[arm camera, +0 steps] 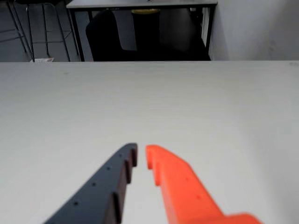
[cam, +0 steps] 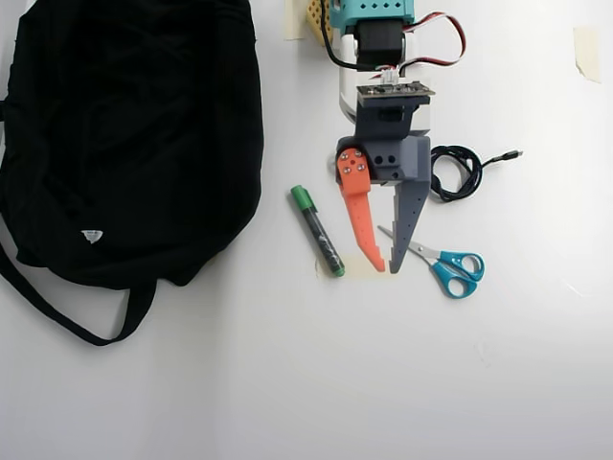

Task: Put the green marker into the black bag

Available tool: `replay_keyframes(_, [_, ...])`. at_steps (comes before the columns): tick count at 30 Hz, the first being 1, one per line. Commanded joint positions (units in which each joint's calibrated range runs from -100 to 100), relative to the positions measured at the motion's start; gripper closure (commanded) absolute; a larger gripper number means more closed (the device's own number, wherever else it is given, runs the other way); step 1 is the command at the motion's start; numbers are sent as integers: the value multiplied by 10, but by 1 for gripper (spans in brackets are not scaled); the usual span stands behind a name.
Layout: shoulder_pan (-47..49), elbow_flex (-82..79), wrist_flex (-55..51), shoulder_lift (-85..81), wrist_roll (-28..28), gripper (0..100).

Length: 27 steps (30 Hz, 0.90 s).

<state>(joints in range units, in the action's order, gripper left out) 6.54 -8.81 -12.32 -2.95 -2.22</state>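
Observation:
The green marker [cam: 318, 231] lies flat on the white table in the overhead view, green cap toward the arm's base. It sits just right of my gripper [cam: 386, 267]. The gripper's orange and grey fingers meet at the tips with only a thin gap and hold nothing. The black bag [cam: 124, 134] lies at the left of the overhead view, its strap trailing toward the lower left and a small white label on it. It is apart from the marker. In the wrist view my gripper [arm camera: 141, 156] hovers over bare table; the marker and bag are out of that view.
Blue-handled scissors [cam: 443, 264] lie just left of the fingertips, their blades reaching under the grey finger. A coiled black cable [cam: 458, 172] lies left of the wrist. Tape pieces [cam: 586, 53] are stuck at the top right of the overhead view. The table's far edge [arm camera: 149, 61] shows in the wrist view, with furniture beyond.

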Motion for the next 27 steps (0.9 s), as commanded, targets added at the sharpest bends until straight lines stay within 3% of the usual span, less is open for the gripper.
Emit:
replay_keyframes(1, [2, 27, 18, -3, 4, 97])
replay_keyframes(27, [-2, 58, 38, 27, 4, 97])
